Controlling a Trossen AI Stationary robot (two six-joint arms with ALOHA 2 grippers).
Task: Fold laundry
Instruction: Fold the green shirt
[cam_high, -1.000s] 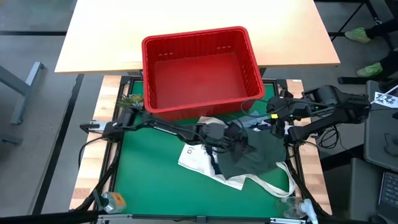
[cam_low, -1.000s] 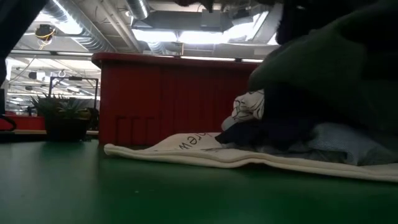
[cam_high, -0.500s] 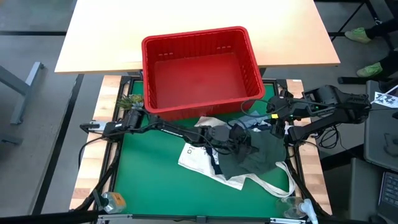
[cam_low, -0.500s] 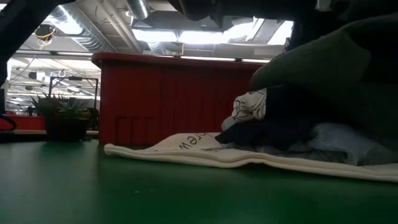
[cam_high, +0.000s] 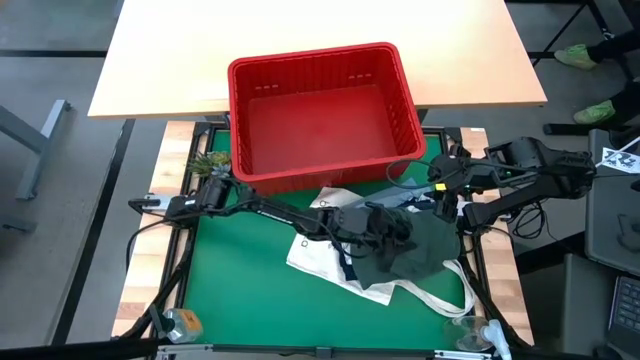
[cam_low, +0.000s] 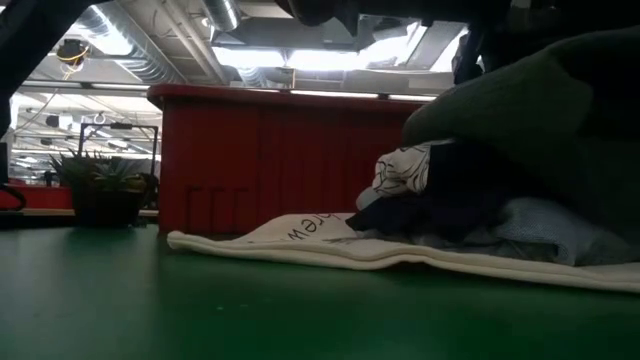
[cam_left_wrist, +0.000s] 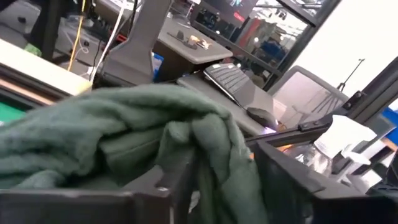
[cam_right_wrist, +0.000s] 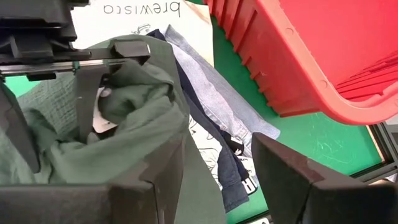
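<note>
laundry, a soft heap topped by a dark olive green garment (cam_high: 415, 250) over navy and light blue denim pieces (cam_right_wrist: 211, 106), lies near the green mat's (cam_high: 240, 290) right edge on a white printed tote bag (cam_high: 320, 255). left gripper (cam_high: 392, 228) sits over the olive fabric, fingers spread, a fold seemingly between them. right gripper (cam_high: 440, 190) hovers at the mat's right edge beside the red slotted plastic basket (cam_high: 320, 110), fingers apart.
</note>
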